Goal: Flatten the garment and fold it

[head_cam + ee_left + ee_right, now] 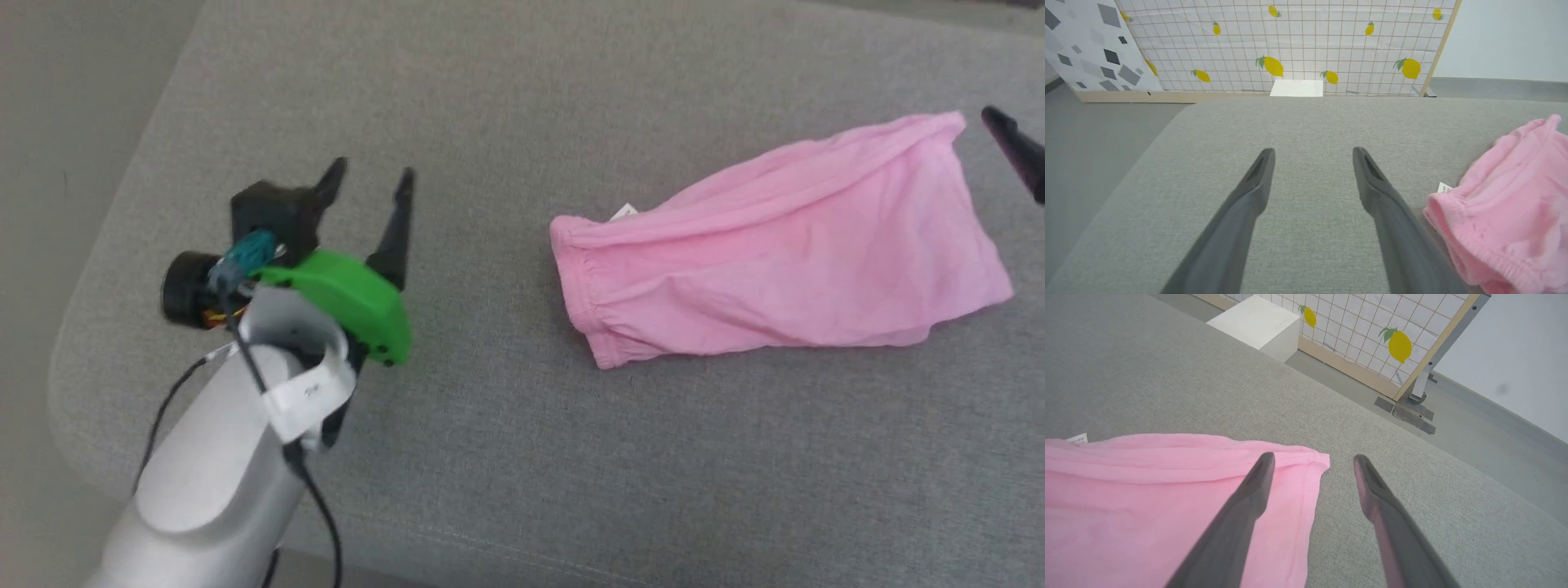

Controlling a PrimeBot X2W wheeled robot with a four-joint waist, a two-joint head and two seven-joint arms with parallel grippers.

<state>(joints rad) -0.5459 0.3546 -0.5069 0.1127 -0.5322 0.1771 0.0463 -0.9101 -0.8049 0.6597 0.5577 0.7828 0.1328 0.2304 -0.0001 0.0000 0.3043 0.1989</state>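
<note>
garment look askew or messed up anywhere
The garment lies slanted on the grey cushion, its top layer bunched into a long ridge, and the white tag pokes out by the waistband. No damage visible.

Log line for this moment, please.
left gripper: open, empty, apart from waistband | right gripper: open, empty, at hem corner | garment: lying on grey cushion, held by neither

A grey fabric-covered surface [506, 457] carries one thing: the pink shorts [784, 245], lying flat, their gathered waistband and white tag [624, 212] toward the surface's rounded corner [82, 343], well apart from it.
</note>
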